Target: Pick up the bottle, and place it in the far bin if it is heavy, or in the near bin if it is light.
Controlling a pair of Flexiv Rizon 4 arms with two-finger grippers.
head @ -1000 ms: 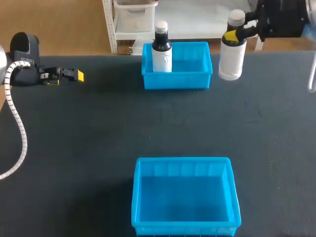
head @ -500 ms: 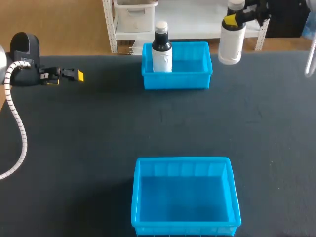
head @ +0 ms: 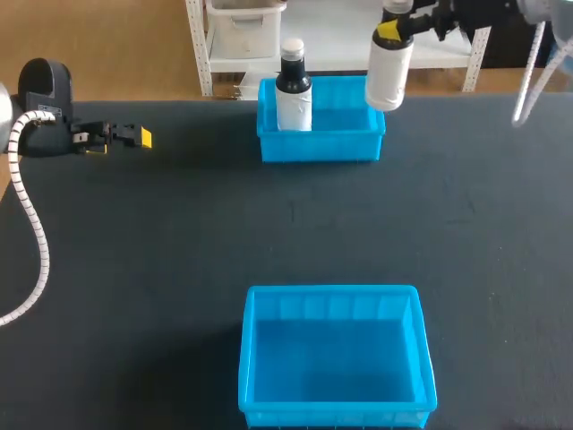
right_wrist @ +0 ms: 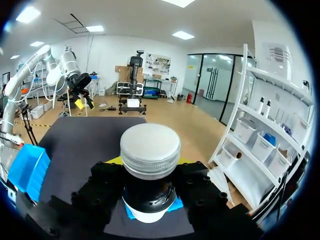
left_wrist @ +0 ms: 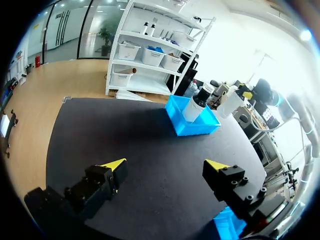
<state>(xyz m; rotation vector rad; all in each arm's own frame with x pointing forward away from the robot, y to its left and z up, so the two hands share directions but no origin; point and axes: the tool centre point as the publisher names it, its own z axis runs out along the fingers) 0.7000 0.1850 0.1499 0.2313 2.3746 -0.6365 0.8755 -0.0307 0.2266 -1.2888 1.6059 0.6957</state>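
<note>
Sitting lower centre, near blue bin [head: 331, 291]. At left edge, left gripper [head: 143, 137] over table [head: 179, 233], jaws apart. At upper centre, far blue bin [head: 318, 146] holds upright dark bottle [head: 293, 90]. Above its right corner, right gripper [head: 389, 31] clamps white bottle [head: 389, 72] by the neck, airborne.

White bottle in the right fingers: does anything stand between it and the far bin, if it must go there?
Nothing visible does. The white bottle hangs at the far bin's right end, which is bare. A dark bottle stands inside at the left end, beside the path.
</note>
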